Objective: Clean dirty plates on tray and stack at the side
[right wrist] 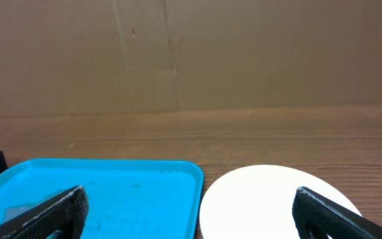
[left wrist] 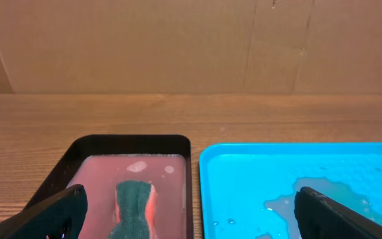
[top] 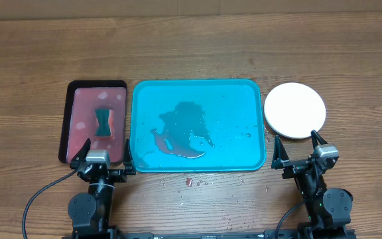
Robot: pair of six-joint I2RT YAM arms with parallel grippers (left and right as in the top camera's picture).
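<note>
White plate (top: 295, 110) right of the tray (top: 237, 99) looks light, stiff, slick; I'd pinch its rim; left claw (top: 103, 154), right claw (top: 298, 149) gape empty.

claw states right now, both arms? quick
Left claw: open, holding nothing.
Right claw: open, holding nothing.

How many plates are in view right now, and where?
1: a white plate on the table, right of the turquoise tray. More may be stacked hidden beneath it.
</note>
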